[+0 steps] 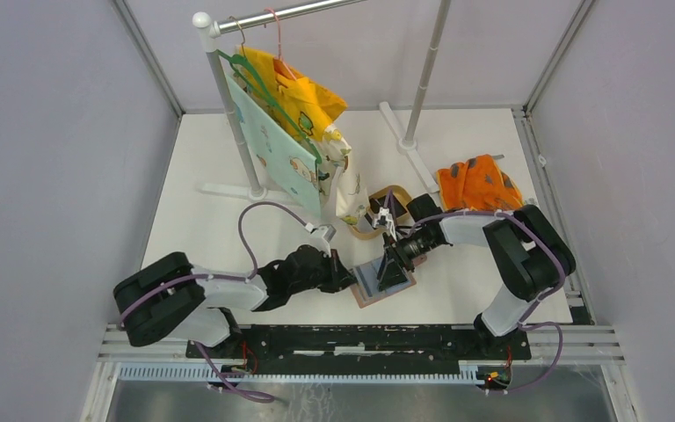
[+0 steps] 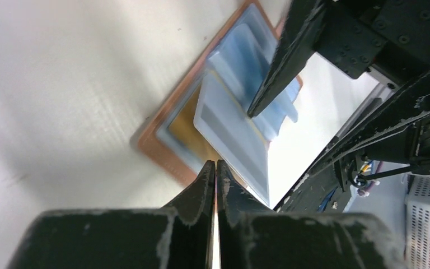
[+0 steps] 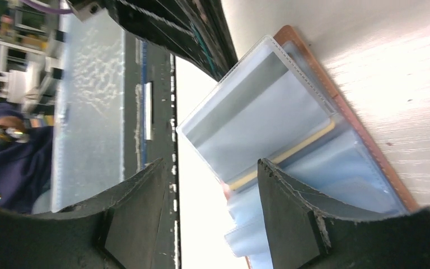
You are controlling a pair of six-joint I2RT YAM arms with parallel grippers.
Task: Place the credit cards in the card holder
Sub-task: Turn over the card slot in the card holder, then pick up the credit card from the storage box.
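Note:
The card holder (image 1: 376, 295) lies open near the table's front, reddish-brown with grey-blue clear pockets. It also shows in the left wrist view (image 2: 159, 147) and the right wrist view (image 3: 364, 145). A white card with a grey band (image 3: 241, 106) sits in a raised pocket, also in the left wrist view (image 2: 229, 134). A yellowish card edge (image 3: 291, 151) shows in a lower pocket. My left gripper (image 2: 216, 165) is shut, tips at the holder's left edge; nothing clear shows between them. My right gripper (image 3: 207, 174) is open over the pockets, one finger (image 3: 283, 196) on them.
A tan oval dish (image 1: 393, 191) with small dark things in it stands just behind the holder. An orange patterned cloth (image 1: 479, 183) lies at the back right. A clothes rack (image 1: 228, 105) with hanging cloths (image 1: 294, 132) stands behind the left arm. The metal rail (image 1: 360, 338) runs along the front.

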